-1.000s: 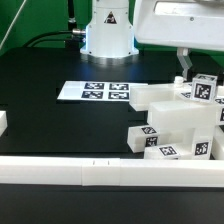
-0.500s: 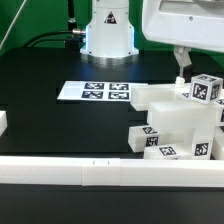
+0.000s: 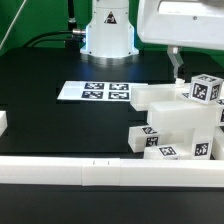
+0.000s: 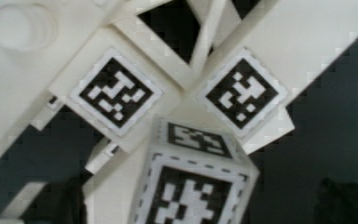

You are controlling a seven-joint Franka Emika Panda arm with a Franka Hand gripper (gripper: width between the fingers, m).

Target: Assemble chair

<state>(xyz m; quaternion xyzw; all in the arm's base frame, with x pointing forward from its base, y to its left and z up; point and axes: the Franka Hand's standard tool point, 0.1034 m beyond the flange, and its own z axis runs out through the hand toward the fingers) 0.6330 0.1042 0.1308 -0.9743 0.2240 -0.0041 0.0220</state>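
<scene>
My gripper (image 4: 194,198) stands wide and holds nothing; in the exterior view one of my fingers (image 3: 175,64) hangs just beside the tagged post (image 3: 205,88), apart from it; the other finger is hidden there. The chair (image 3: 175,122) is a cluster of white blocks at the exterior view's right, close behind the border rail (image 3: 90,172); the wrist view shows its cross-braced frame (image 4: 176,90) with two tags, the post in front. Open room lies toward the exterior view's left: bare black table (image 3: 60,130) between the rail and the marker board (image 3: 95,92); a small white block (image 3: 3,122) sits at the far left edge. My base (image 3: 108,30) stands behind the board.
</scene>
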